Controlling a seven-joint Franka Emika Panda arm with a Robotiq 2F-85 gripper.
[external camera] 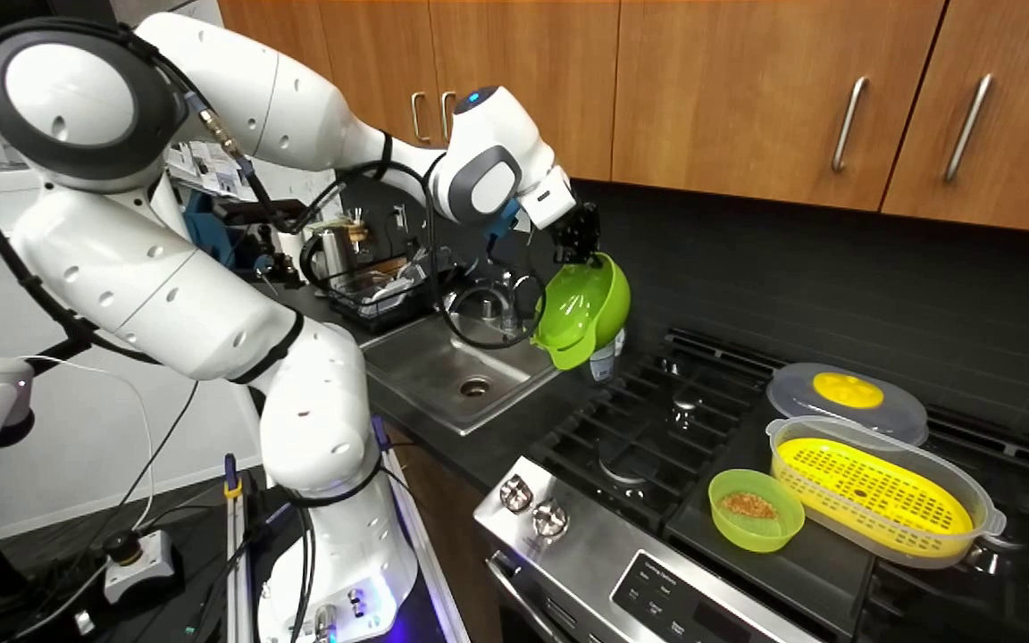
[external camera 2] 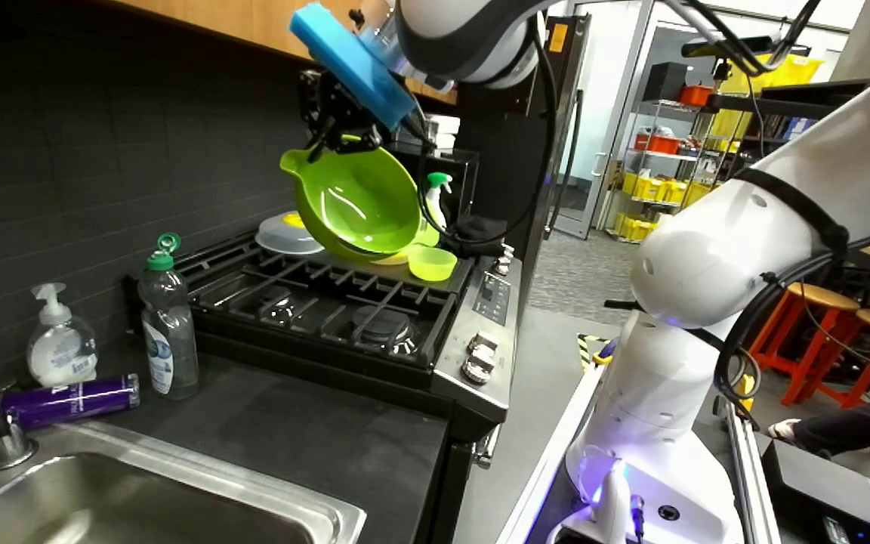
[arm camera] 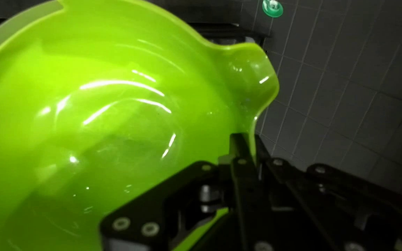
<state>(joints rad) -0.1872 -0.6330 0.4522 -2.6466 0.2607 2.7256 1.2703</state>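
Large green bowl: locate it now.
The large green bowl is just right of centre in an exterior view, right of the sink; the wrist view shows the gripper clamping its rim.

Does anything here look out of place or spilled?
Yes: a purple container lies on its side by the sink, while the pump bottle beside it stands upright. The gripped green bowl is tilted; no spill shows.

In an exterior view, a purple cylinder (external camera 2: 76, 400) lies on its side by the steel sink (external camera 2: 201, 477), near a pump bottle (external camera 2: 63, 353) and an upright green-capped bottle (external camera 2: 169, 329). Wooden cabinets (external camera: 747, 98) hang above the gas stove (external camera: 586, 546).
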